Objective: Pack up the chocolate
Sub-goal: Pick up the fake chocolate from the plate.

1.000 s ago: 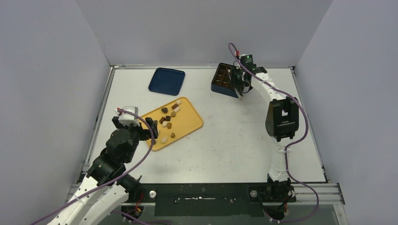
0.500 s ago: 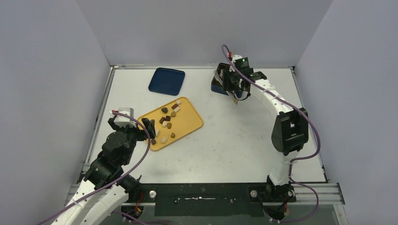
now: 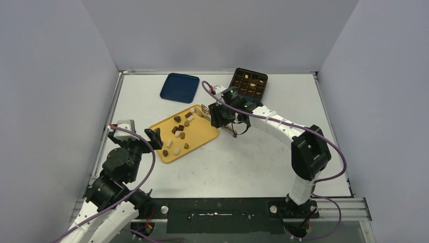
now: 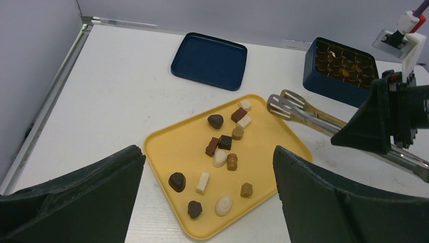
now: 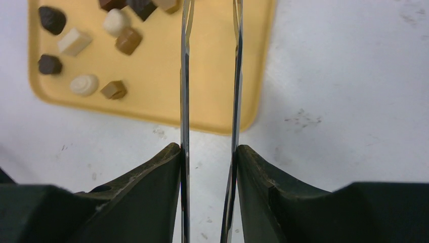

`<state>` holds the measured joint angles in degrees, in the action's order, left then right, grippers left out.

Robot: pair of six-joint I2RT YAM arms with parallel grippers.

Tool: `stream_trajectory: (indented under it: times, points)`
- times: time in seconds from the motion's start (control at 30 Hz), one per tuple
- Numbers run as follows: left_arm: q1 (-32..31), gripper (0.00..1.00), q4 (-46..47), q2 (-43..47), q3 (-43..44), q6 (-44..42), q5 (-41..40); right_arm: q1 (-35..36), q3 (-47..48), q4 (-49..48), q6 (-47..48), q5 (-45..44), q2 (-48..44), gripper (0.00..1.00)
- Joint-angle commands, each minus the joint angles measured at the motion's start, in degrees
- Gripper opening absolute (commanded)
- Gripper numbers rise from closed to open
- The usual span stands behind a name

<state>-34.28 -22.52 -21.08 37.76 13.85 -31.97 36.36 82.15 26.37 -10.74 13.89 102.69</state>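
- Right wrist view: your right fingers (image 5: 152,174) clamp slim metal tongs (image 5: 185,76) over the yellow plastic tray (image 5: 212,66).
- Your left fingers (image 4: 76,197) gape, released, before small brown and white chocolate pieces (image 4: 222,143).

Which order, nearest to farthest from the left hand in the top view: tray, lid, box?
1. tray: directly right of the left hand, its near-left edge beside it.
2. lid: back of the table, left of centre.
3. box: back, right of centre.

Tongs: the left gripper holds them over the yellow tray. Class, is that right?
No. The right gripper holds the tongs over the yellow tray, as the right wrist view shows.
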Motion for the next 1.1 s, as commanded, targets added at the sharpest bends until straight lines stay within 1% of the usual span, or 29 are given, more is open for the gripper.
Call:
stream_trajectory:
  times: [0.0,0.07,0.2,0.5,0.77,1.07]
  points:
    - [0.53,0.97,1.41,0.92,1.21,-0.66,-1.88,2.89,-3.97,-6.58,2.22,4.43,-7.18,0.41]
    - [0.53,0.97,1.58,1.58,1.21,-0.59,-2.03,4.51,-6.58,-8.50,2.21,5.54,-8.04,0.41]
    - [0.59,0.97,2.21,3.22,0.72,-0.49,-1.94,7.49,-8.70,-8.88,3.68,4.16,-8.71,0.41]
    - [0.62,0.97,2.23,5.36,0.66,-0.32,-3.26,10.56,-11.94,-9.67,6.03,4.58,-10.31,0.41]
    - [0.71,0.97,2.22,5.61,0.67,-0.22,-3.54,12.89,-12.21,-9.70,9.17,4.74,-9.80,0.43]
    - [0.78,0.97,2.10,5.79,0.64,0.04,-3.81,14.90,-11.92,-6.05,11.67,5.82,-8.36,0.43]
